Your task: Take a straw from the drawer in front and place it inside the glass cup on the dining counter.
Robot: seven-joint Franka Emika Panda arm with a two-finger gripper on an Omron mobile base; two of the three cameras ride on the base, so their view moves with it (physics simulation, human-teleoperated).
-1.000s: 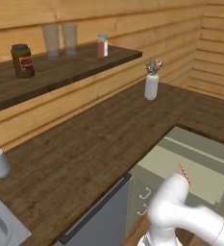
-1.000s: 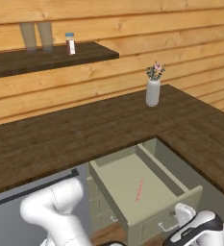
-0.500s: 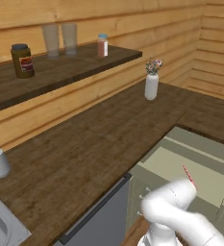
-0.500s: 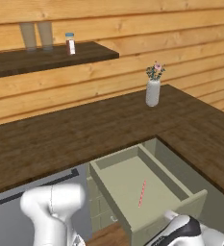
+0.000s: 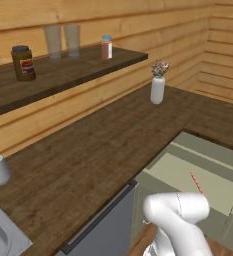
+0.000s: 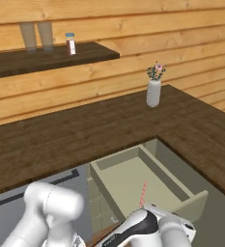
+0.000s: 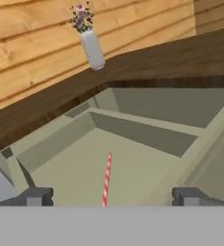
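Observation:
The pale sage-green drawer (image 5: 174, 169) (image 6: 118, 181) (image 7: 147, 158) stands pulled open under the dark wood worktop. On its floor lies the thin reddish-pink banded straw (image 5: 196, 183) (image 6: 143, 193) (image 7: 106, 178), roughly in the middle. In the hand view my gripper (image 7: 113, 197) hovers low at the drawer's near side and looks into it. It is open, its dark fingertips (image 7: 36, 196) are wide apart, and the straw's near end sits between them. Nothing is held. The glass cup and the dining counter are out of view.
A white flower vase (image 5: 157, 89) (image 6: 153, 91) (image 7: 92, 48) stands on the worktop behind the drawer. The wall shelf (image 5: 88, 65) carries two tall greyish glasses (image 5: 62, 40), a dark jar (image 5: 23, 63) and a small bottle (image 5: 106, 48). The grey dishwasher panel (image 5: 105, 227) is left of the drawer.
My arm has swung lower and to the left along the drawer's front. The straw and the drawer have come a little further out.

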